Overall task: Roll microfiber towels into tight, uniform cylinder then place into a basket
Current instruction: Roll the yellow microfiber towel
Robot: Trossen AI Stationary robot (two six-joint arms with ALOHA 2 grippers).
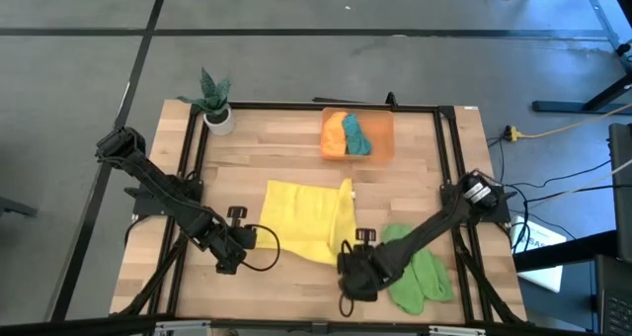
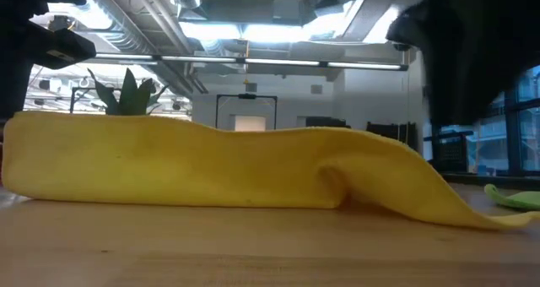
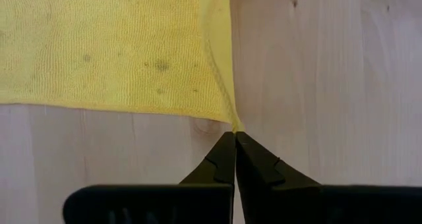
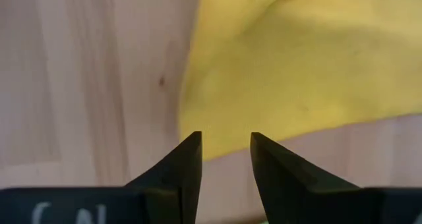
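Observation:
The yellow towel (image 1: 306,220) lies spread on the table's middle, with a raised fold near its right side (image 2: 337,181). My left gripper (image 1: 263,239) is shut at the towel's near left corner. My right gripper (image 1: 348,257) is open at the towel's near right corner (image 4: 217,135), with its fingertips just short of the edge. The light green towel (image 1: 423,274) lies crumpled on the table under the right arm. The orange basket (image 1: 383,138) stands at the far edge and holds the orange towel (image 1: 334,134) and the teal towel (image 1: 354,135). My left gripper pinches the very tip of the yellow towel's near left corner (image 3: 233,124) between its two fingertips. The fingers come in from the table's left side. The corner is held up off the table and the cloth's near edge is raised beside it.
A white pot with a green plant (image 1: 217,111) stands at the far left corner. A black frame rail (image 1: 296,106) runs around the wooden table top. Bare wood shows between the yellow towel and the basket (image 1: 286,158).

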